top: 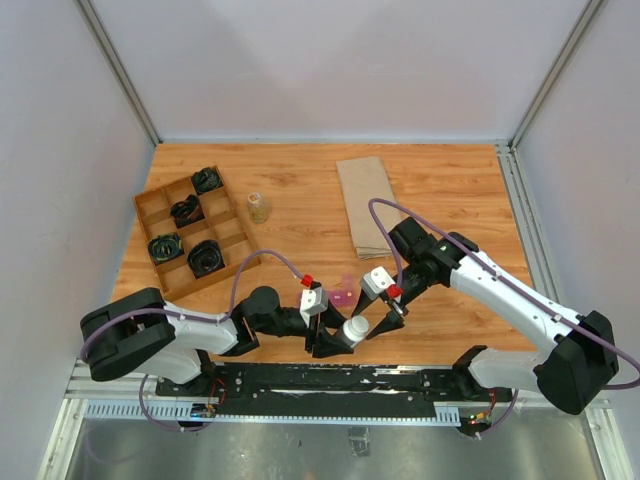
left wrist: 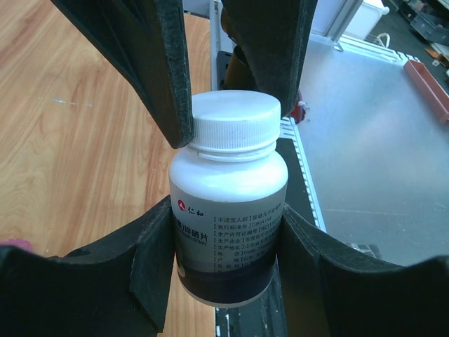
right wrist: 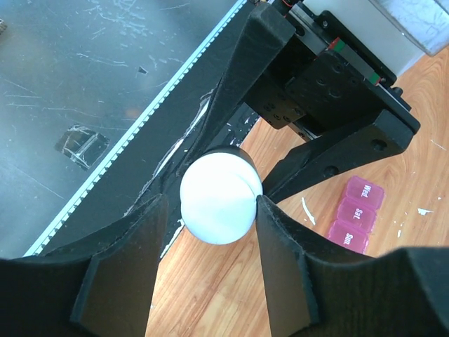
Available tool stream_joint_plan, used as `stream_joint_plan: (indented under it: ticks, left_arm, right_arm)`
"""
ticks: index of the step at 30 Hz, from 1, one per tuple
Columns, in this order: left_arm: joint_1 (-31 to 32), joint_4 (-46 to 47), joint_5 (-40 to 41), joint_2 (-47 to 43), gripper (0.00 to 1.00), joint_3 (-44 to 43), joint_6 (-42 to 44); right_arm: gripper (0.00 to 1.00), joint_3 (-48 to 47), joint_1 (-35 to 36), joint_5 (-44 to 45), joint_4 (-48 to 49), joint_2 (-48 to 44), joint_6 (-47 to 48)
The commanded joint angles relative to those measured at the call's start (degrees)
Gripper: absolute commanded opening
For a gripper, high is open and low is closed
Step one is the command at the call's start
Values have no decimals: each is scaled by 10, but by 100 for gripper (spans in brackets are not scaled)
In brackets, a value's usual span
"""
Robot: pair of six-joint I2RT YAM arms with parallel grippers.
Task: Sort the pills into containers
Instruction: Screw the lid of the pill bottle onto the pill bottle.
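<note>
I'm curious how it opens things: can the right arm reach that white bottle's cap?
Probably yes: the right end effector straddles the cap with nothing between, and the left end effector grips the bottle lower down, leaving the cap free.

The bottle (left wrist: 228, 203) is white with a ribbed white cap (left wrist: 235, 116). Its label carries a red logo, dark print and a dark lower band. The containers (right wrist: 358, 214) are translucent pink with white lettering. The table (top: 300, 200) is orange-brown woodgrain, the tray (top: 238, 238) brown, the paper (top: 365, 205) tan. The left gripper (left wrist: 228, 239) and right gripper (right wrist: 214, 210) are black.
</note>
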State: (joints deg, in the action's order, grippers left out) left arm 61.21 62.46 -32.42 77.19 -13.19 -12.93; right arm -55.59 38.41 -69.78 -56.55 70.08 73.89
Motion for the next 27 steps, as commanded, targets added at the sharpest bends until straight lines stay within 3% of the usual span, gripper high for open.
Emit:
stream_joint_plan:
  ticks: [1, 8, 16, 22, 27]
  left_arm:
    - [0, 10, 17, -16, 0, -17, 5]
    - [0, -3, 37, -30, 0, -17, 3]
    - [0, 4, 134, -57, 0, -9, -12]
    - [1, 40, 203, -81, 0, -9, -3]
    - [11, 7, 333, -113, 0, -20, 61]
  right_arm:
    - [53, -4, 14, 13, 19, -1, -38]
    - [47, -3, 16, 19, 30, -5, -55]
    - [35, 7, 17, 42, 89, -13, -120]
    - [25, 18, 17, 90, 198, -6, -276]
    - [22, 3, 18, 173, 253, 30, -444]
